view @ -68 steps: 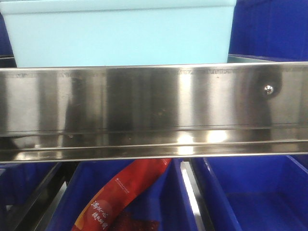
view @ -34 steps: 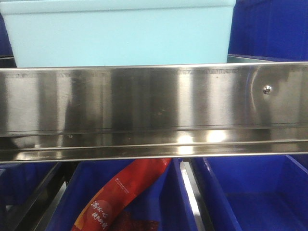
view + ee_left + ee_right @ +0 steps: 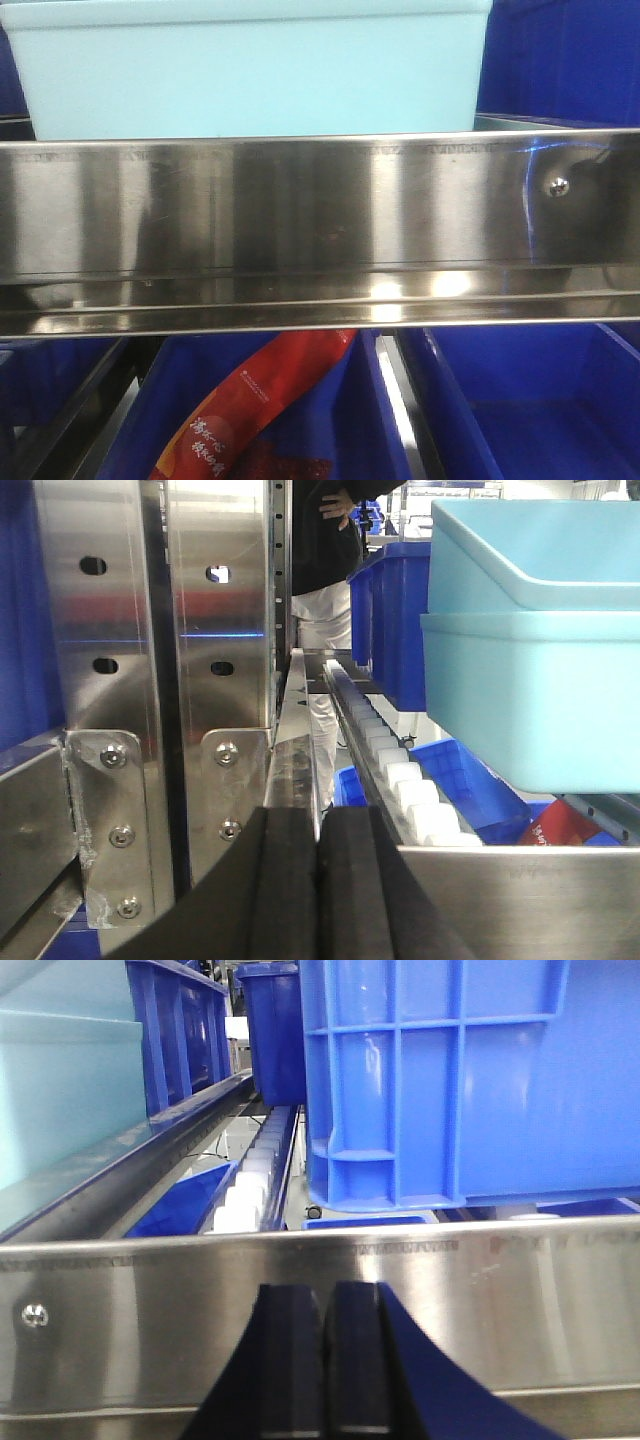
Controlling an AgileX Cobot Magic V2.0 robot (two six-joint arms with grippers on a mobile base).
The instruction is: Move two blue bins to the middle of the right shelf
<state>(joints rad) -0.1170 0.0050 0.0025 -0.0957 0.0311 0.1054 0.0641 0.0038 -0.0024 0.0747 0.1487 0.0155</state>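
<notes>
A pale blue bin [image 3: 250, 70] stands on the shelf level behind the steel rail [image 3: 300, 230]; in the left wrist view it [image 3: 530, 680] shows as two nested tubs at the right. A dark blue ribbed bin [image 3: 450, 1080] stands right of the rollers just beyond the rail in the right wrist view, and its corner [image 3: 560, 60] shows at the front view's upper right. My left gripper [image 3: 320, 830] is shut and empty, low in front of the shelf's corner. My right gripper [image 3: 323, 1305] is also shut and empty, facing the rail [image 3: 480, 1310] below the dark blue bin.
Steel uprights [image 3: 150, 680] stand left of the left gripper. A white roller track [image 3: 400, 780] runs back along the shelf. Lower dark blue bins [image 3: 520, 410] sit under the rail, one holding a red snack bag [image 3: 250, 410]. A person [image 3: 325, 570] stands behind the shelf.
A bluish reflection has grown on the steel rail near the screw at the right. The bins have not moved.
</notes>
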